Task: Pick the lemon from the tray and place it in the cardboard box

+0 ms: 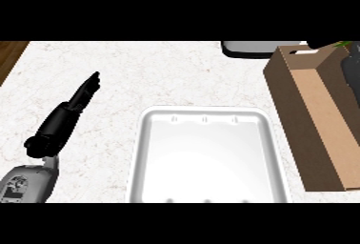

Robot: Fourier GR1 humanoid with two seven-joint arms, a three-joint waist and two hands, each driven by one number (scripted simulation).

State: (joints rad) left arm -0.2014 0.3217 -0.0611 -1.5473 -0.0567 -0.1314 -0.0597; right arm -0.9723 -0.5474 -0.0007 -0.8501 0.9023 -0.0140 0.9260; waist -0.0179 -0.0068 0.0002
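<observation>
The white tray [208, 157] lies in the middle of the counter with nothing in it. The open cardboard box [309, 119] stands along the right side, its long axis running away from me. Part of my right hand [351, 71] shows as a dark shape at the right edge, over the box's far end. A small yellow-green patch [345, 45], possibly the lemon, peeks out just beyond it at the top edge; most of it is hidden. My left hand [83, 97] rests left of the tray, open, fingers straight and pointing away.
A grey object with a dark rim [249, 49] sits at the back, just left of the box's far corner. The marble counter [141, 71] ends at a wooden strip [10, 55] at the far left.
</observation>
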